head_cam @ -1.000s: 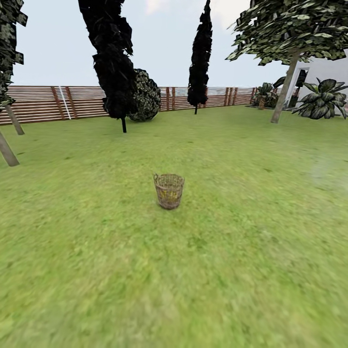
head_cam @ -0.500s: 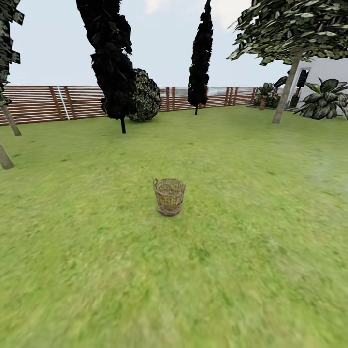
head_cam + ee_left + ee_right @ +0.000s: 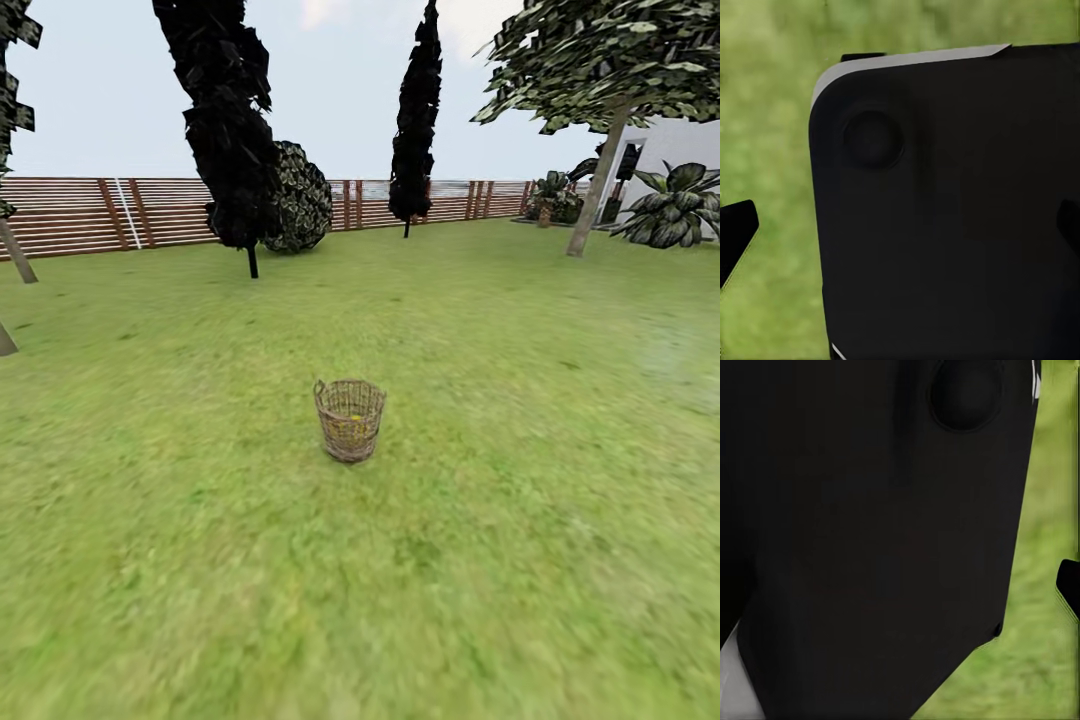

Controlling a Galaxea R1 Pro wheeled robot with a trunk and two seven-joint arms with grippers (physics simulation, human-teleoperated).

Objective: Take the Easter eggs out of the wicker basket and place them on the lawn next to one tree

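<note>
Head view, basket: the wicker basket (image 3: 349,419) stands upright on the lawn (image 3: 520,520), dead ahead at 12 o'clock, well apart from the robot.
Head view, eggs: a yellow patch low inside the weave is probably the Easter eggs (image 3: 352,418); their count cannot be told.
Head view, tree: the tree (image 3: 592,180) with the grey-brown trunk stands far off at about 1 o'clock, well beyond the basket.
Head view, reach: the basket sits on the centre line, so neither arm looks nearer to it.
Left wrist view: a dark robot panel (image 3: 945,202) blocks the sight, with grass beside it; whether the left gripper is spread or closed cannot be told.
Right wrist view: another dark panel (image 3: 870,532) over grass; the right gripper's state cannot be told.
</note>
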